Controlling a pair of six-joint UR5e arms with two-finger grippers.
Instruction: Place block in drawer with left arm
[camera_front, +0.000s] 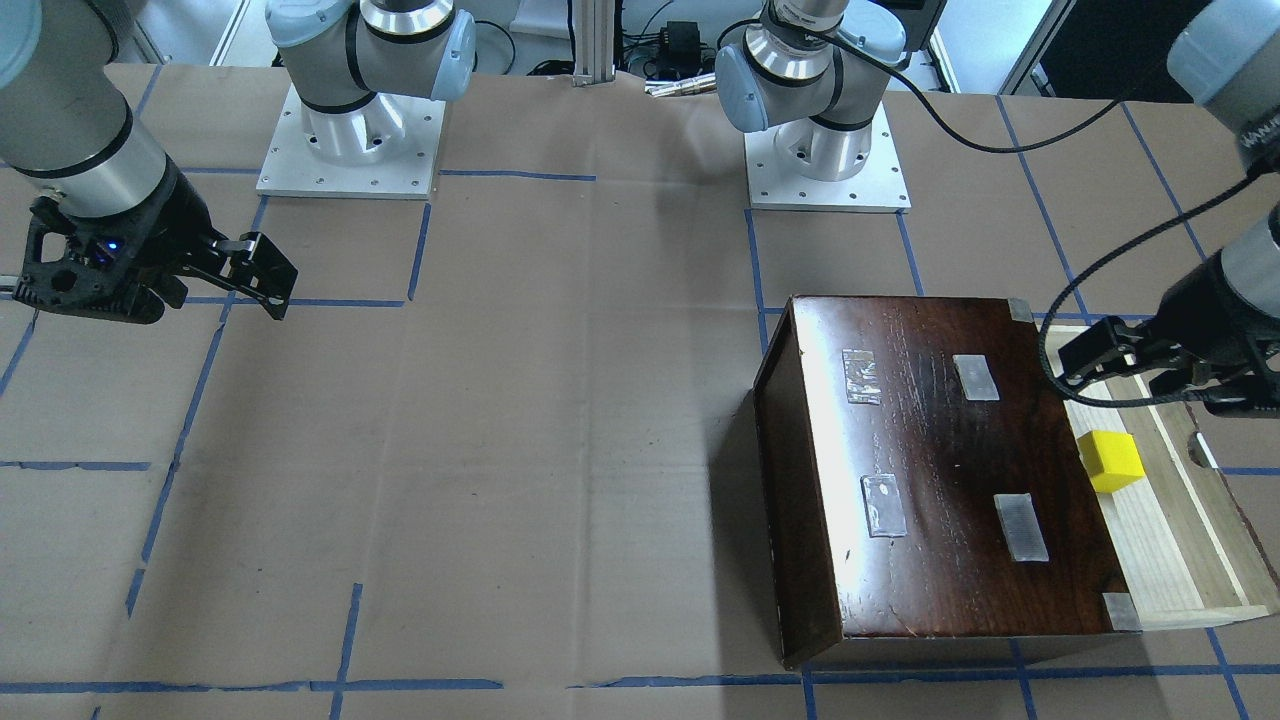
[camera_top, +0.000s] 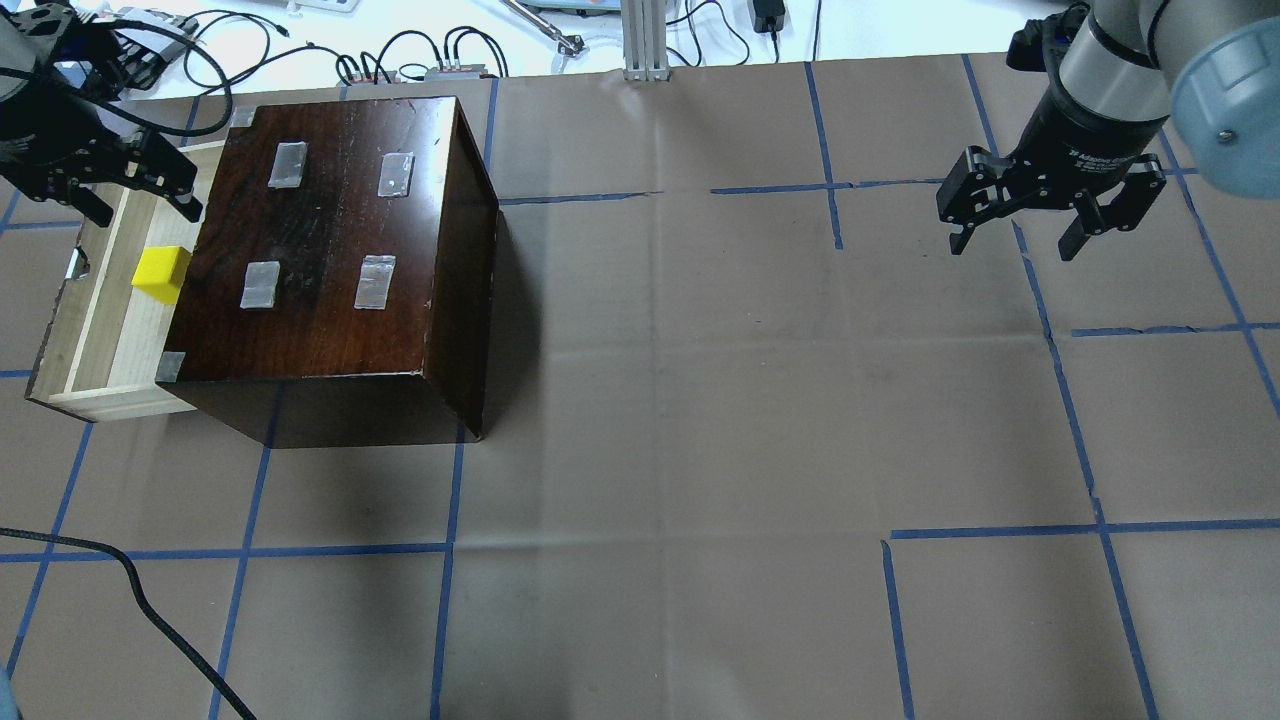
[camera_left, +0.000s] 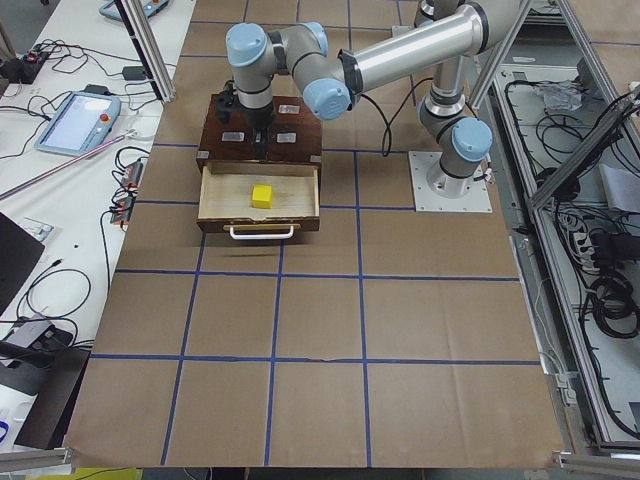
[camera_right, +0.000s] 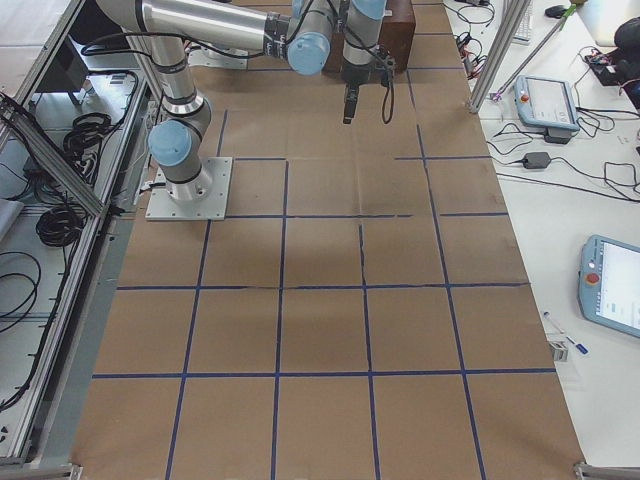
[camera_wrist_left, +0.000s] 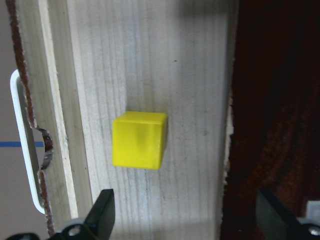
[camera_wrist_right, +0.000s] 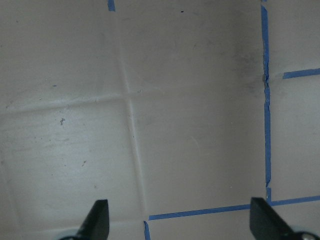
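The yellow block (camera_front: 1110, 460) lies on the floor of the pulled-out pale wooden drawer (camera_front: 1170, 530) of the dark-brown box (camera_front: 940, 460). The overhead view shows the block (camera_top: 162, 273) in the drawer (camera_top: 110, 330), near the box (camera_top: 330, 230). My left gripper (camera_top: 140, 205) hovers open and empty over the drawer's far end, apart from the block. In the left wrist view the block (camera_wrist_left: 139, 140) sits on the drawer floor (camera_wrist_left: 190, 75) beyond my open left gripper (camera_wrist_left: 186, 220). My right gripper (camera_top: 1012, 240) is open and empty over bare table, far from the box.
The drawer has a white handle (camera_wrist_left: 22, 150) and a notch at its front. The table is covered in brown paper with blue tape lines. The two arm bases (camera_front: 350, 140) stand at the robot's side. A loose black cable (camera_top: 150, 610) hangs from my left arm.
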